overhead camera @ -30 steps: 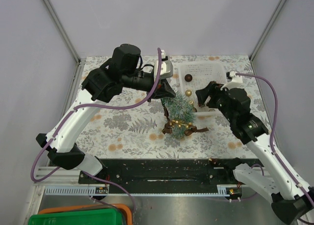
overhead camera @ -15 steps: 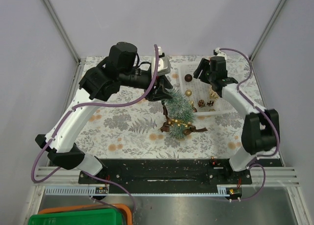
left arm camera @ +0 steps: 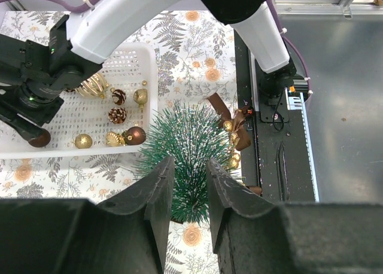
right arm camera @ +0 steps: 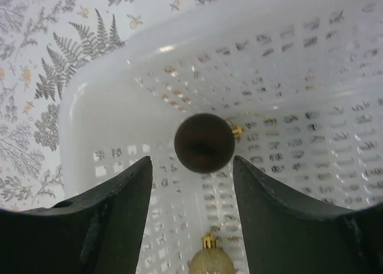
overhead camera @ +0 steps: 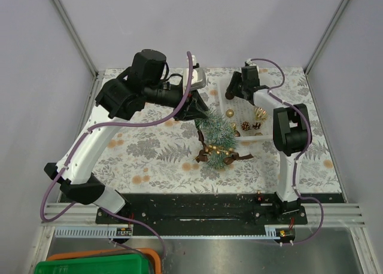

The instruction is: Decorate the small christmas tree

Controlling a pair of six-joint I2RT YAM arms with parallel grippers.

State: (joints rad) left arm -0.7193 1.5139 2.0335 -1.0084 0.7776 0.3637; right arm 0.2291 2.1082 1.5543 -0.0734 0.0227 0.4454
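The small christmas tree (overhead camera: 216, 137) stands on the leaf-print cloth beside the white basket (overhead camera: 251, 140), with gold beads and a brown ribbon (overhead camera: 240, 157) low on it. My left gripper (overhead camera: 201, 110) is at the tree's top. In the left wrist view the tree's tip (left arm camera: 192, 196) sits between the narrowly spaced fingers (left arm camera: 157, 190). My right gripper (overhead camera: 230, 96) reaches into the basket's far left corner. In the right wrist view it (right arm camera: 192, 161) is open, and a dark brown ball (right arm camera: 204, 142) lies just ahead between the fingertips.
The basket (left arm camera: 152, 76) holds several ornaments: a ribbed gold one (left arm camera: 93, 85), a pinecone (left arm camera: 117, 115), gold balls and a brown ball (left arm camera: 134, 135). A gold glitter ball (right arm camera: 210, 263) lies near the right fingers. The black base rail (overhead camera: 203, 205) runs along the near edge.
My right arm has swung from the near right of the basket, stretching out into its far left corner over the brown ball. My left gripper has stayed at the tree's top.
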